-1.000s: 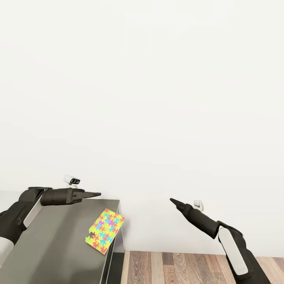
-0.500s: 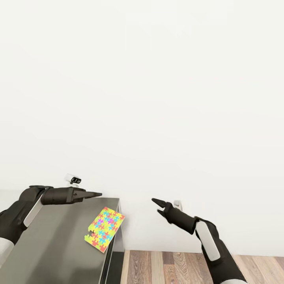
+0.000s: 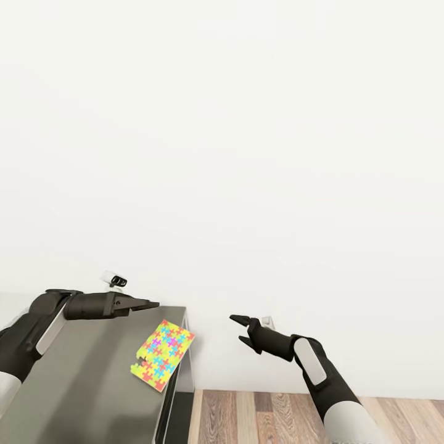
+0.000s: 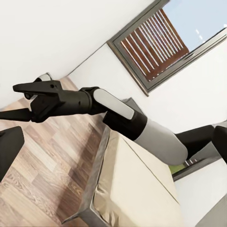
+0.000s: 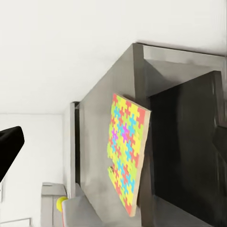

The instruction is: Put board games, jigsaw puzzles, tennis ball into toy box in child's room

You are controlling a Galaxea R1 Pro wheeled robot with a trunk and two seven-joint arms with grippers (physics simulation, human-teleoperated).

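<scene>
- On the grey worktop [image 3: 80,382], near its right end, lies one jigsaw puzzle [image 3: 162,355], a corner overhanging the edge; not yet boxed.
- Left tool [image 3: 150,303]: hovering over the worktop, jaw gap unclear, nothing visibly held.
- Right tool [image 3: 239,330]: jaws parted, empty, off the worktop's end, pointing towards the puzzle.
- Tennis ball [image 5: 60,204]: a yellow-green sliver farther along.
- Room: white wall [image 3: 246,154], plank floor [image 3: 271,416], bed [image 4: 132,189], shuttered window [image 4: 156,42].

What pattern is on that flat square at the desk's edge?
The jigsaw puzzle is covered in interlocking pieces of yellow, green, red, blue and pink; clearest in the right wrist view.
</scene>
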